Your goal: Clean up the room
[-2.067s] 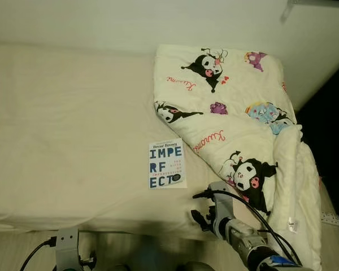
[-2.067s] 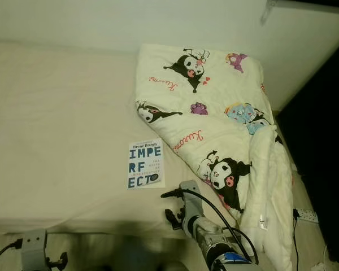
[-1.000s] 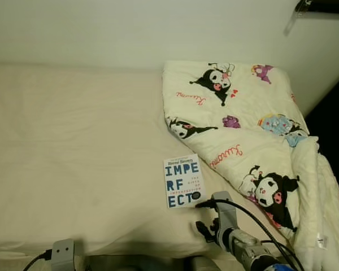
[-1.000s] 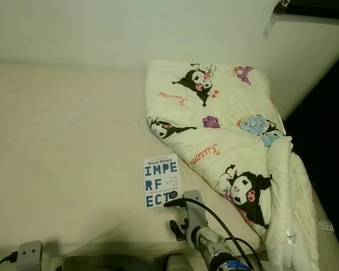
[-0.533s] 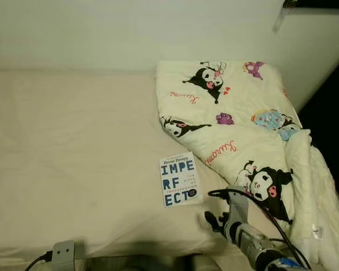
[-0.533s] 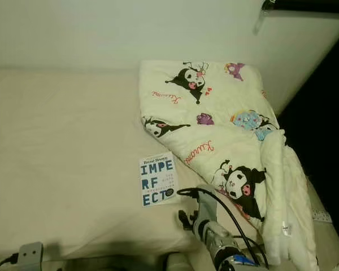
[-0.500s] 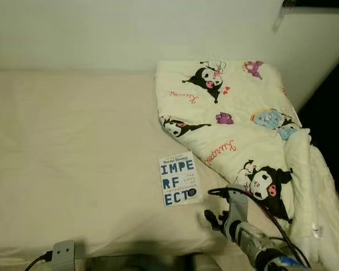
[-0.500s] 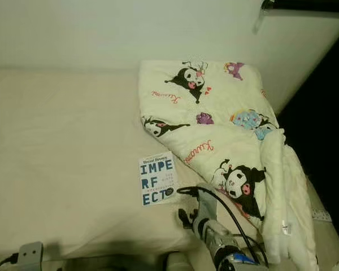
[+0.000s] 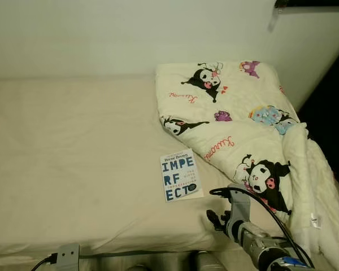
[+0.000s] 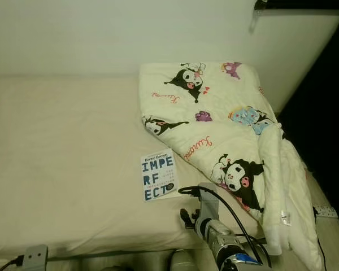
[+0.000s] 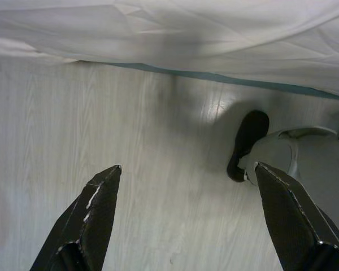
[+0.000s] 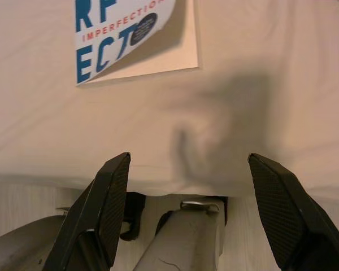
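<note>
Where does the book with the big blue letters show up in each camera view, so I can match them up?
Left eye view: the book lies flat on the bed sheet, lower centre, just left of the cartoon blanket.
Right eye view: same spot, lower centre.
Right wrist view: its lower cover fills the upper part, beyond the open right gripper.
Left wrist view: floor under the bed; no book.
Shared landmark: the blanket's edge beside the book.

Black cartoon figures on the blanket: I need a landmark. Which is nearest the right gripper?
The big red-cheeked one at the blanket's lower fold, just beyond the right gripper; the others sit farther up the bed.
</note>
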